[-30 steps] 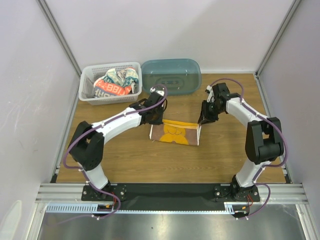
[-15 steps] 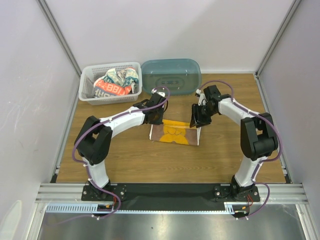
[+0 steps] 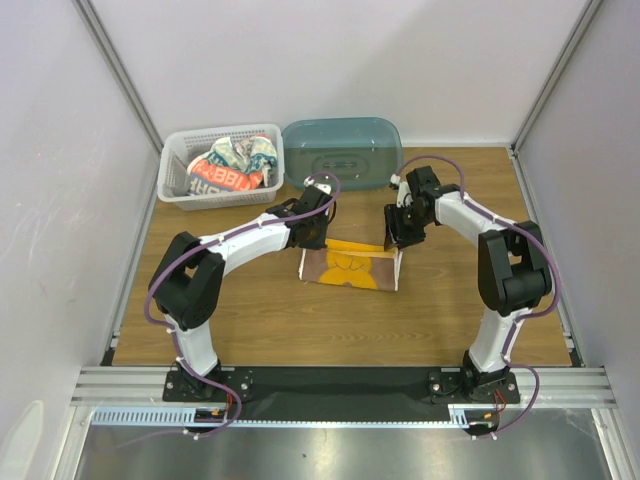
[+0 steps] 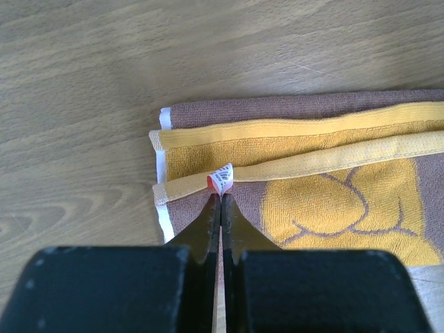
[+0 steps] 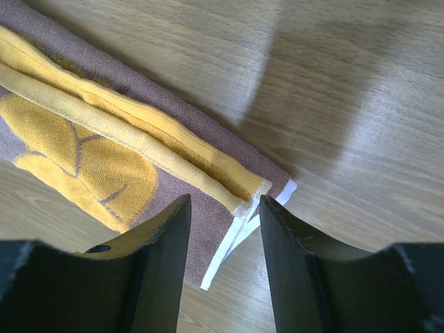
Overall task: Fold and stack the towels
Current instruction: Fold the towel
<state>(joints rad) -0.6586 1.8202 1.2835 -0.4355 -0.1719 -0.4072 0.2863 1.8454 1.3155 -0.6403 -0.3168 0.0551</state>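
Where towel lies, wooden table meets walls.

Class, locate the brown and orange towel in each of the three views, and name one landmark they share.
Top external: brown towel lies flat, mid-picture.
Left wrist: it runs from the centre to the right edge.
Right wrist: it fills the left half, one corner at centre.
Shared landmark: its doubled orange hem.

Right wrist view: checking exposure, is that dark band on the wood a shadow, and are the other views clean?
Right wrist: yes, a soft-edged shadow crosses the table beside the brown towel. Left wrist: towel sharp, left gripper dark and blurred. Top external: evenly lit.
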